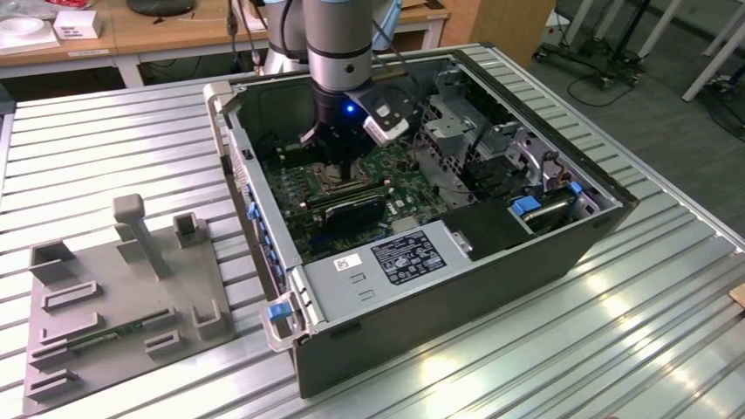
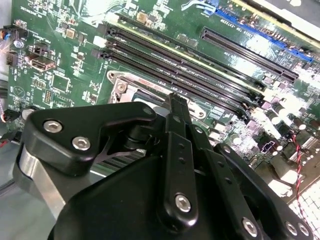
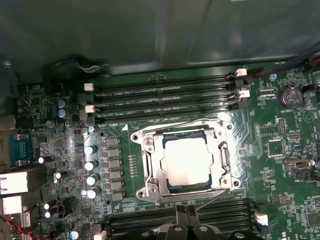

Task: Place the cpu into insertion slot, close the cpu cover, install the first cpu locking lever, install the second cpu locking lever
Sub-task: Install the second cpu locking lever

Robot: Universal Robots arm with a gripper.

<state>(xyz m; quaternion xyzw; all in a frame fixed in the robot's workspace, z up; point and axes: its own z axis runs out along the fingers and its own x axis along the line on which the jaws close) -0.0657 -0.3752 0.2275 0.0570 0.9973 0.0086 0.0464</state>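
Pale silvery-tan square cpu seated in the metal-rimmed insertion slot, thin silvery cpu cover framing it, black gripper just above the green motherboard — fingers pressed together, holding nothing.

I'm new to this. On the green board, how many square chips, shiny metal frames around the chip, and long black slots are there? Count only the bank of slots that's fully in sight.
Pale silvery-tan square cpu: 1
Silvery square metal cpu cover framing it: 1
Long narrow black memory slots, fully visible bank: 4
Total: 6
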